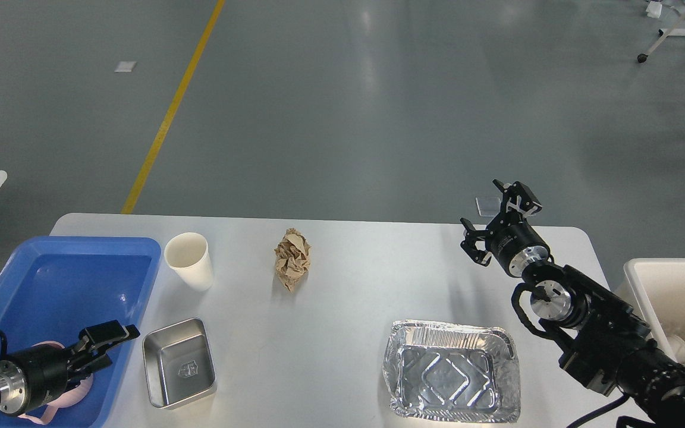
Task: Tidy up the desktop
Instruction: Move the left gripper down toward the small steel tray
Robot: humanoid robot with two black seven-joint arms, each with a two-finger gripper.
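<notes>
Tabletop (342, 356) is spanning nearly the whole lower view, light grey, carrying four loose things between the two arms.

Right tool (500, 223) is hanging above the far right part of the tabletop, fingers spread wide, gripping nothing. Foil tray (452, 374) is lying nearer the robot than this tool and slightly to its left, open side up, empty. Cream bin (672, 297) is sitting just off the tabletop's right end, beside the right arm, probably placed there so rubbish takes a short swing from that arm.

Crumpled brown paper (292, 257) is resting well to the left of the right tool, mid-tabletop, apart from everything else.

Left tool (101, 345) is reaching low over the blue tray (51, 261); jaws look slightly parted, but whether they are grasping the pink item (75, 395) beneath them, cannot tell. Steel dish (179, 362) is sitting just right of this tool, outside the tray. Paper cup (189, 260) is standing upright beyond the dish, beside the tray's far corner.

Judgement: reusable pieces seem to be going to the tray, disposables to the bin; the spread right tool looks readied for a pickup.
</notes>
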